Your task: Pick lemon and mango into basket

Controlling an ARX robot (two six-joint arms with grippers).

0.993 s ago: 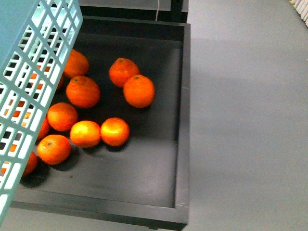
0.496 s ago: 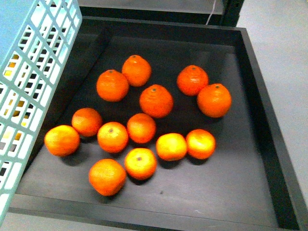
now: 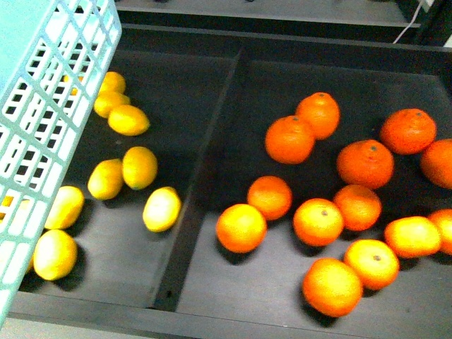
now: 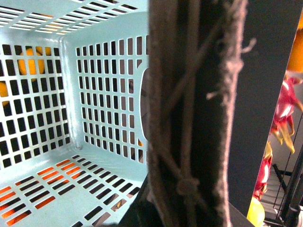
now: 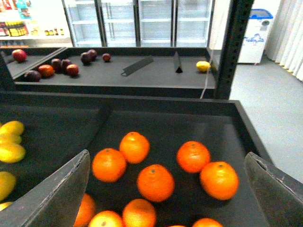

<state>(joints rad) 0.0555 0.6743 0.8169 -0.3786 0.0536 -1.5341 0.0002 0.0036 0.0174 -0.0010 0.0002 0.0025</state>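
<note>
Front view: black matte tray [image 3: 212, 321] with a raised rim, split by a low divider [image 3: 205, 176] into two compartments.
- Left compartment: lemons [image 3: 162, 209], several, lying loose, some touching in pairs. One sits just beside the divider.
- Right compartment: tangerines [image 3: 289, 139], scattered, a few touching. No fruit lies across the divider.

Basket [image 3: 49, 106]: turquoise with slotted walls, tilted, hanging over the left part of the lemon compartment. More lemons show through its slots.

Left wrist view: looks into the basket at its slotted base and walls. Orange and yellow fruit show through the slots. The brown ribbed handle [image 4: 189, 118] is right up against the lens, with a black panel beside it. The left gripper's fingers are hidden, so I can't tell whether they are spread or clamped. A pink-red scaly fruit [image 4: 286, 113] sits past the basket at the frame edge.

Right wrist view: right gripper [image 5: 165, 156] looks over the tangerine compartment. Its fingers [image 5: 66, 189] are spread wide and pinch nothing.

Room:
- A second black shelf [image 5: 156, 80] stands behind, carrying dark red fruit [image 5: 47, 70], one yellow fruit [image 5: 202, 66] and two loose strips.
- A black rack post [image 5: 236, 47] rises beside it.
- Glass-door fridges [image 5: 142, 23] run along the back wall.
- The floor [image 5: 265, 109] is grey.
- A white curtain [image 5: 291, 33] hangs at the far side, near a blue-topped white chest [image 5: 258, 33].
</note>
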